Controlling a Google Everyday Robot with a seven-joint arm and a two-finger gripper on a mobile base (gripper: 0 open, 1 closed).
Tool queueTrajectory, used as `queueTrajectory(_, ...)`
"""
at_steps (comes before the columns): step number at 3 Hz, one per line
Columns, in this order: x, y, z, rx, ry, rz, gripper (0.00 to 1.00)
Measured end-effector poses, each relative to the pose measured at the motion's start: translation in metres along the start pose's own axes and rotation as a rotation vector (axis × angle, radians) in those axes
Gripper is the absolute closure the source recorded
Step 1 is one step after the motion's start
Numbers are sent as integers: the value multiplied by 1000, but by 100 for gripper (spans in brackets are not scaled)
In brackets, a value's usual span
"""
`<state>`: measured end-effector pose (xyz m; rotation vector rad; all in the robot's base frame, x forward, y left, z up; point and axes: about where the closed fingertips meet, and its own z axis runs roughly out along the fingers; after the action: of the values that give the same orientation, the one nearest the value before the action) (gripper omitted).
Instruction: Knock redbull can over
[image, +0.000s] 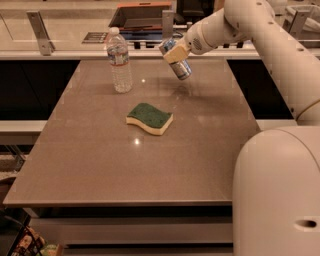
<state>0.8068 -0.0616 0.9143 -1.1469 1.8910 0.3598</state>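
The redbull can (182, 70), silver and blue, is at the far middle of the brown table (100, 165). It is tilted, with its top up to the left and its base down to the right, at or just above the table top. My gripper (174, 52) reaches in from the upper right and is shut on the can's upper half; a cream finger (176, 51) covers its middle. The white arm runs back to the right.
A clear plastic water bottle (120, 62) stands upright left of the can. A green and yellow sponge (149, 118) lies in the middle of the table. A counter with rails runs behind the far edge. My white base fills the lower right.
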Motion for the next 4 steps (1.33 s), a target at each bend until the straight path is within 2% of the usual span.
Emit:
queueTrajectory(1, 8, 1, 9, 12, 142, -36, 100)
queueTrajectory(2, 20, 6, 30, -5, 294, -90, 100)
queueTrajectory(3, 34, 17, 52, -50, 395, -124, 100)
queueTrajectory(4, 45, 28, 72, -97, 447, -140, 100)
